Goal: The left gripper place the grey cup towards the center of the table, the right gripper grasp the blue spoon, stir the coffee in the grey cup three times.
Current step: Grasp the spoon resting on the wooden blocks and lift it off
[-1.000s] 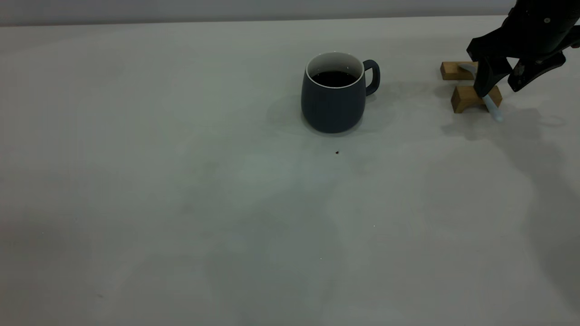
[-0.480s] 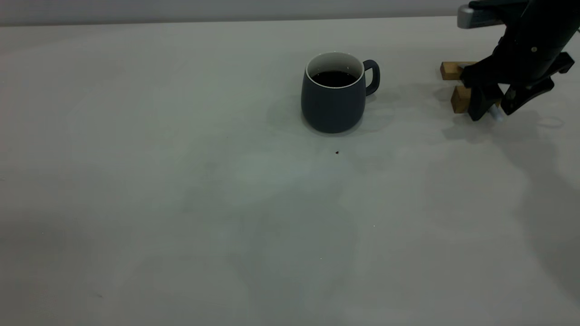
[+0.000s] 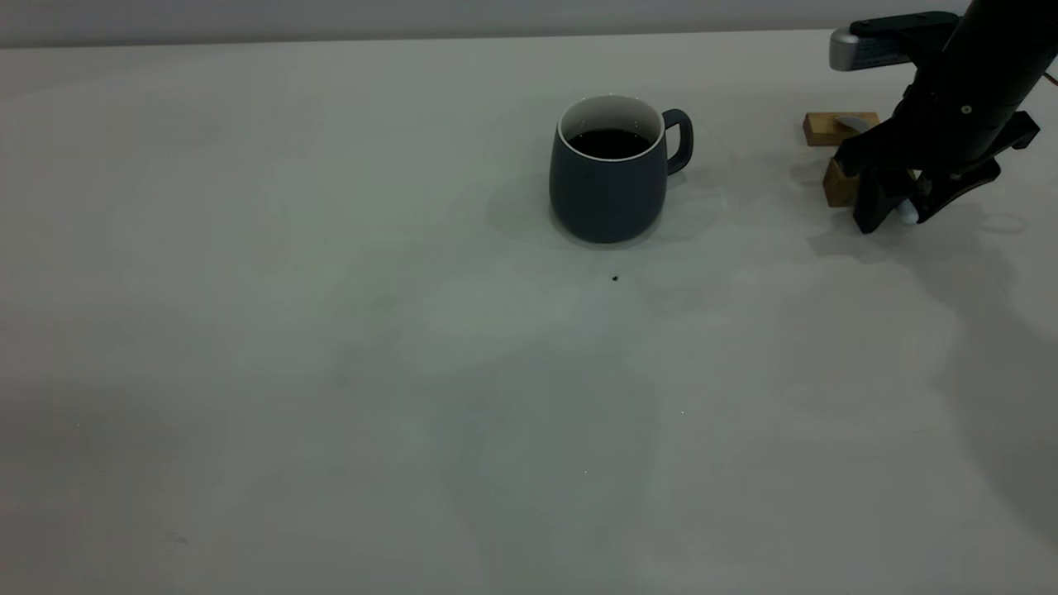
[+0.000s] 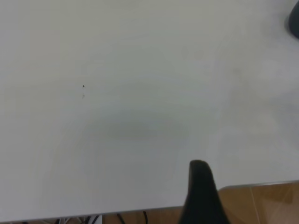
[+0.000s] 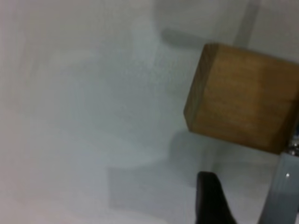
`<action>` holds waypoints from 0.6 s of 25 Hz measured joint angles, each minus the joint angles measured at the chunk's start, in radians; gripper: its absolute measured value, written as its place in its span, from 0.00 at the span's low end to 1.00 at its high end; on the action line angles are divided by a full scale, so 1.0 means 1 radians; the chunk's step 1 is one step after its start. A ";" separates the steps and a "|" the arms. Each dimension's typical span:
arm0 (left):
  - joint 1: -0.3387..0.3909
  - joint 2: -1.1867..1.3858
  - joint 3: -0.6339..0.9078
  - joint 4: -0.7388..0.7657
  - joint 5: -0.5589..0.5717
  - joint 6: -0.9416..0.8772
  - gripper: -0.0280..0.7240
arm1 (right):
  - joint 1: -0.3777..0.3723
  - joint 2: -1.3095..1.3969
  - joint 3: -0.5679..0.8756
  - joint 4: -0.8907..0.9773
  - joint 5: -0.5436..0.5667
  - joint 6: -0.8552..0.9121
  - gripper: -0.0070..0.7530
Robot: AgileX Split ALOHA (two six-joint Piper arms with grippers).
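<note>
Fingers of the right gripper point(image 3: 888, 213) are straddling the pale handle of the blue spoon point(image 3: 907, 213), spread just enough to take it; whether they are pinching yet I cannot tell. Two wooden blocks point(image 3: 838, 183) are propping the spoon off the worktop point(image 3: 331, 330), probably so fingers can slip beneath. Centrally, the grey cup point(image 3: 610, 186) is holding coffee point(image 3: 609, 143), ready for stirring.

Left wrist view: the left gripper point(image 4: 202, 196) is hanging back over bare worktop.

Right wrist view: one block is sitting beside the spoon's handle point(image 5: 281, 186)
</note>
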 joint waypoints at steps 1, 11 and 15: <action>0.000 0.000 0.000 0.000 0.000 0.000 0.82 | 0.000 0.000 0.000 -0.005 0.000 -0.001 0.56; 0.000 0.000 0.000 0.000 0.000 0.000 0.82 | 0.000 -0.041 0.000 -0.059 0.072 0.001 0.16; 0.000 0.000 0.000 0.000 0.000 0.000 0.82 | 0.000 -0.146 0.000 -0.036 0.127 0.002 0.16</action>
